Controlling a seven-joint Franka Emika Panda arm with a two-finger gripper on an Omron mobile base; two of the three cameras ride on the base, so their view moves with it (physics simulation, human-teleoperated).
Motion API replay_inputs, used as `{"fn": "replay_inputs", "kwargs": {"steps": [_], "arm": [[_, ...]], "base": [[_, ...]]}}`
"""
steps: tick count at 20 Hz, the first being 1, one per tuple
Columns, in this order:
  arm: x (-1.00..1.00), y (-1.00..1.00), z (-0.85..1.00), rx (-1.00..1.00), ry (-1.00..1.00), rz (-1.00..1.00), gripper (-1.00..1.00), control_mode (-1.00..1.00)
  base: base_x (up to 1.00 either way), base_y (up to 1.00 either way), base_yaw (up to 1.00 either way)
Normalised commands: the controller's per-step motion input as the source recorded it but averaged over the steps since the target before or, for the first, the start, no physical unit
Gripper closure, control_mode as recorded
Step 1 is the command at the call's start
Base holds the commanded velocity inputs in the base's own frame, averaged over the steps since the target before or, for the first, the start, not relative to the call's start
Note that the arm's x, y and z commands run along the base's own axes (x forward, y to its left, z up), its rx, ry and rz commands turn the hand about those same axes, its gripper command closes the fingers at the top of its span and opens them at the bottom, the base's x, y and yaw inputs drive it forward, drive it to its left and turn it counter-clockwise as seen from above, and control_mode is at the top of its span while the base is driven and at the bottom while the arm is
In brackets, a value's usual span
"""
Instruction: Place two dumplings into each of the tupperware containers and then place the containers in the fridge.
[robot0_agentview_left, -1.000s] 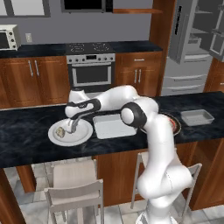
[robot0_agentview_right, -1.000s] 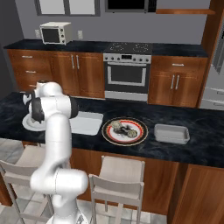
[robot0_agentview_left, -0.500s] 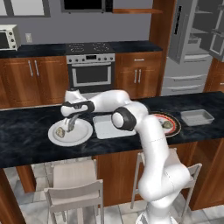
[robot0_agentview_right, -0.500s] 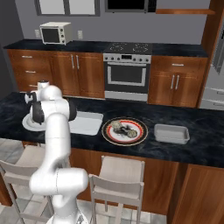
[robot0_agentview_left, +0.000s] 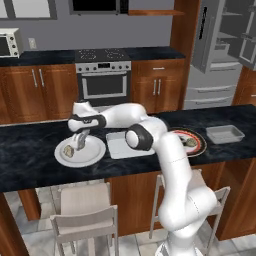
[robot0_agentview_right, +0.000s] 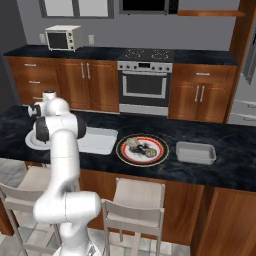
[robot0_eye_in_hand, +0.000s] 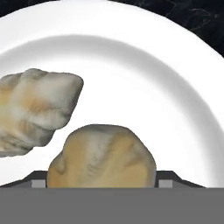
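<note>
Two dumplings (robot0_eye_in_hand: 101, 155) on white plate (robot0_eye_in_hand: 175, 87), apparently

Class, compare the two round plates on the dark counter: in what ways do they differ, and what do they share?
The white plate is plain all over; the red-rimmed plate has a dark red band around a pale centre. The white plate lies left of the tupperware container, under the tool; the red-rimmed plate lies to its right, with nothing over it. Both are round, flat on the counter, and carry dumplings.

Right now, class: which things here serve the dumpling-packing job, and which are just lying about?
Job: dumplings on the white plate, dumplings on the red-rimmed plate, tupperware containers, fridge.
Lying about: oven, toaster oven, stools.
</note>
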Motion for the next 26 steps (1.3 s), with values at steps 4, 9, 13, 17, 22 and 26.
{"fn": "replay_inputs", "kwargs": {"steps": [4,9,13,17,22,26], "arm": [[-0.33,-0.75,0.06,0.03,-0.01,-0.23,1.00,-1.00],[-0.40,-0.90,0.89,0.10,-0.16,-0.32,1.00,-1.00],[-0.36,-0.91,0.84,0.03,-0.14,-0.35,1.00,-1.00],[-0.39,-1.00,0.08,0.00,-0.10,-0.36,1.00,-1.00],[-0.24,-1.00,0.00,0.00,0.00,-0.45,1.00,-1.00],[0.04,-0.93,-0.14,0.00,0.15,-0.43,1.00,-1.00]], "base": [[0.00,0.00,0.00],[0.00,0.00,0.00],[0.00,0.00,0.00],[0.00,0.00,0.00],[0.00,0.00,0.00],[0.00,0.00,0.00]]}}
